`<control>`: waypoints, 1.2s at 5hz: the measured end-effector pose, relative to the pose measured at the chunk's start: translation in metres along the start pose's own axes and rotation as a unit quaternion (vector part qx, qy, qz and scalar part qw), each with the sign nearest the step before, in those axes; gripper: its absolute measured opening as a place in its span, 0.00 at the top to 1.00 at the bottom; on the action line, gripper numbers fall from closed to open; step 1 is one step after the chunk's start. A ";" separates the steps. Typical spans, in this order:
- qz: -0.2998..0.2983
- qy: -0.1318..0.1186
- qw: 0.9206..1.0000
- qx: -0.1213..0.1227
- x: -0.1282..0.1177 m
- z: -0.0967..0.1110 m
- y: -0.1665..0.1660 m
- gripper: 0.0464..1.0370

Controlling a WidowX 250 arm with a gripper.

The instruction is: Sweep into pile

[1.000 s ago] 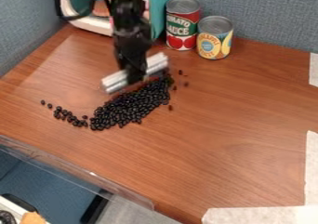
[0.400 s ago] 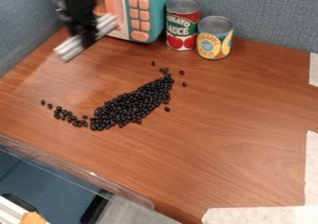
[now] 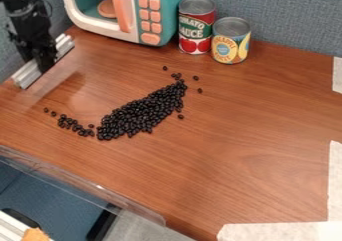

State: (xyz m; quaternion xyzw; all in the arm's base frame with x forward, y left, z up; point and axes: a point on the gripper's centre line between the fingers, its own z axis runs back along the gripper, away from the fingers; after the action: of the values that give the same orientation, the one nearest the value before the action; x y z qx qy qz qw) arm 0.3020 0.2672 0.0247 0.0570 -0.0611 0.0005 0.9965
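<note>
Across the wooden tabletop [image 3: 247, 130], swung leftward clear of the black beans [image 3: 139, 114] slanting over its middle, with gripper [image 3: 45, 65] clamped on the pale bar [image 3: 26, 76], probably to push the left-hand stragglers [image 3: 69, 122] in next.

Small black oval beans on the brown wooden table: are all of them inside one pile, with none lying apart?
No, several beans lie loose on the table, apart from the main pile.
</note>
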 end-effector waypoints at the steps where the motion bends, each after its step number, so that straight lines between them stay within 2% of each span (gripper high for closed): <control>1: 0.019 0.018 1.000 0.001 -0.018 -0.015 0.000 0.66; 2: 0.042 0.026 0.999 0.000 -0.036 -0.024 -0.006 0.66; 4: 0.094 0.027 0.995 -0.020 -0.064 -0.022 -0.025 0.66; 5: 0.143 0.040 0.988 -0.049 -0.083 -0.013 -0.054 0.66; 6: 0.169 0.041 0.982 -0.073 -0.080 -0.010 -0.094 0.66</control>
State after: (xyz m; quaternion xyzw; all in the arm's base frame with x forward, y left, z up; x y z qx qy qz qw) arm 0.2250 0.1751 -0.0060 -0.0275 -0.0291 0.1670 0.9852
